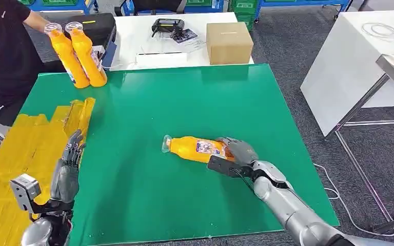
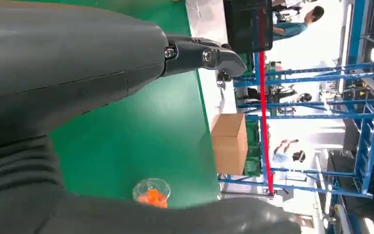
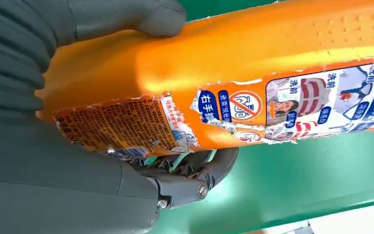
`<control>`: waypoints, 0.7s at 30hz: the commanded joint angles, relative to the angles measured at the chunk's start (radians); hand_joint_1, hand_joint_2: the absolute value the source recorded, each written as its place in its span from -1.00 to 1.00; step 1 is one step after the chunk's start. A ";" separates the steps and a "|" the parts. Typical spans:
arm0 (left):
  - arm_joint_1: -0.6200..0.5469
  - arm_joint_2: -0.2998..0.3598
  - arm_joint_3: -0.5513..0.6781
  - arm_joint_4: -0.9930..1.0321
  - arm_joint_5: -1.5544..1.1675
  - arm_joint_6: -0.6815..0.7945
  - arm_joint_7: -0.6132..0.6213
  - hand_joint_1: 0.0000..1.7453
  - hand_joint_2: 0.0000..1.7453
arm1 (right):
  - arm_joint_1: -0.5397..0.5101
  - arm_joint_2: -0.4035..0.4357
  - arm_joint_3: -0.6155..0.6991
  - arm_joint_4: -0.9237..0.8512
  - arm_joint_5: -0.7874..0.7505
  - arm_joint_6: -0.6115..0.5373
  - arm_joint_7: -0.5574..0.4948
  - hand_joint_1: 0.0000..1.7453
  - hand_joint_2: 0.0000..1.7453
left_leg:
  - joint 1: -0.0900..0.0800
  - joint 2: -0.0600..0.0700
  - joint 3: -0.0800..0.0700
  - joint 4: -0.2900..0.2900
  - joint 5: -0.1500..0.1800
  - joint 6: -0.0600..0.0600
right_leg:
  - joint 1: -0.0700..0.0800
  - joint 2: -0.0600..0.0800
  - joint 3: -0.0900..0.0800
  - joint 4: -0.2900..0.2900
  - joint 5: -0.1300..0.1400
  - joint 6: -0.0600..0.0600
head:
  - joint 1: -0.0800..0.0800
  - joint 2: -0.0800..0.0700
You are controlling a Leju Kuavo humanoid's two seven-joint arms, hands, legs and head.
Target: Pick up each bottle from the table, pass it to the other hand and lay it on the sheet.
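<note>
A green table (image 1: 184,102) fills most of the head view, with a yellow sheet (image 1: 25,148) spread over its left part. Behind it stands a white table (image 1: 149,36) carrying a cardboard box (image 1: 229,42), a black controller (image 1: 168,24) and some papers. At the far left corner two orange bottles stand upright beside a person in black (image 1: 2,51), their bases on the green surface just beyond the sheet.

One orange bottle (image 1: 197,148) lies on its side near the middle of the green table, its clear cap pointing left and its base toward the right hand (image 1: 236,154). That hand is closed around the bottle's base end; the right wrist view shows the thumb over the top of the orange body (image 3: 272,53) and darker fingers (image 3: 195,175) curled underneath, beneath the torn label.

The left hand (image 1: 71,154) hovers over the sheet's right edge, well apart from the lying bottle, fingers stretched forward and holding nothing. In the left wrist view the bottle's clear cap (image 2: 151,191) shows end-on across the green surface, past the grey thumb and a dark finger (image 2: 199,56).
</note>
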 commanded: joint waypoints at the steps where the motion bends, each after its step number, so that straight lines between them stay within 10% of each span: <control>1: 0.149 -0.080 -0.231 -0.199 0.212 -0.036 0.057 -1.00 1.00 | 0.258 0.353 -0.018 -0.560 -0.358 -0.020 -0.157 1.00 1.00 | 0.005 0.011 -0.002 0.001 -0.004 -0.002 | 0.005 0.009 -0.004 0.001 0.000 -0.002 | 0.002 0.000; 7: 0.132 -0.055 -0.214 -0.175 0.232 -0.034 0.052 -1.00 1.00 | 0.248 0.289 -0.045 -0.526 -0.409 -0.005 -0.215 1.00 1.00 | 0.002 -0.017 -0.013 0.001 0.002 -0.002 | 0.001 -0.018 -0.018 0.002 -0.005 -0.002 | -0.004 0.000; 21: 0.134 -0.061 -0.210 -0.173 0.234 -0.042 0.051 -1.00 1.00 | 0.248 0.295 -0.056 -0.515 -0.405 0.004 -0.223 1.00 1.00 | 0.000 -0.014 -0.019 0.000 0.003 -0.002 | 0.000 -0.016 -0.017 0.002 -0.003 -0.004 | -0.005 0.000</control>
